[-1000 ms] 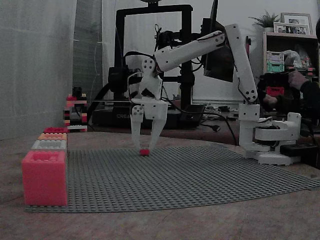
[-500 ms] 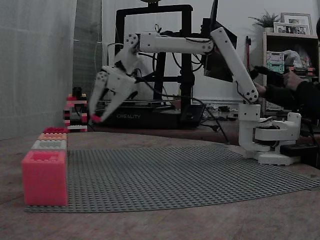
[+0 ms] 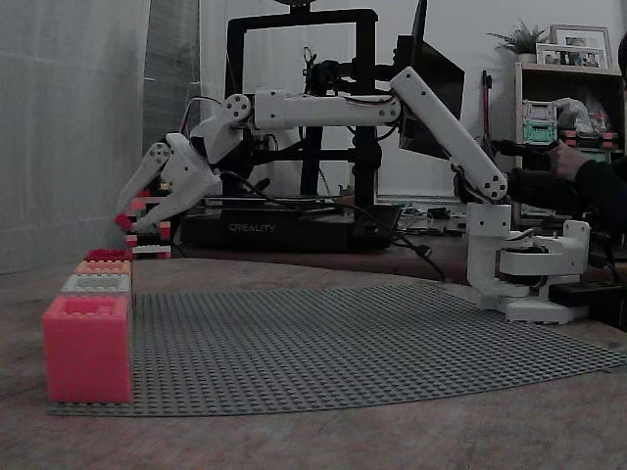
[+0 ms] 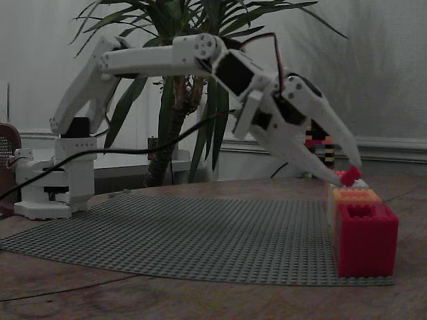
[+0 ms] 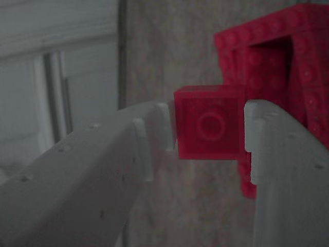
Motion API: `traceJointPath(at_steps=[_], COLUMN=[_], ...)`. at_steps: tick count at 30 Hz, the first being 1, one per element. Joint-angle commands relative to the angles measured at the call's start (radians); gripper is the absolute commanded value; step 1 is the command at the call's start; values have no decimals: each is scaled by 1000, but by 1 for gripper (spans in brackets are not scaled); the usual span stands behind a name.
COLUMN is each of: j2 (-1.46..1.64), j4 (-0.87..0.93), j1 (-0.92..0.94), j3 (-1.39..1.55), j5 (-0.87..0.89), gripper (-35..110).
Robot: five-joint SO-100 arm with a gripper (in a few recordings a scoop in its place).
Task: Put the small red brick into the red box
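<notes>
The small red brick [image 5: 209, 122] is pinched between the fingertips of the gripper [image 3: 125, 221] and is held in the air above the far end of the row of boxes. The pick-up is judged done. Lowering over the red box [image 5: 280, 62] and release into it are left.

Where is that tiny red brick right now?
The small red brick is pinched between the tips of the claw, held in the air above the row of boxes at the mat's left end in a fixed view, close to the red box.
</notes>
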Motion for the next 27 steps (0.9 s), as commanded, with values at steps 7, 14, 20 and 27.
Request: traceJointPath(at_steps=[7, 14, 20, 27], j2=[11, -2, 12, 241], j4=[-14, -29, -41, 121], j1=[-52, -49, -49, -54], j3=[-78, -78, -80, -60], j5=[3, 3, 23, 114], gripper=[6, 15, 17, 0])
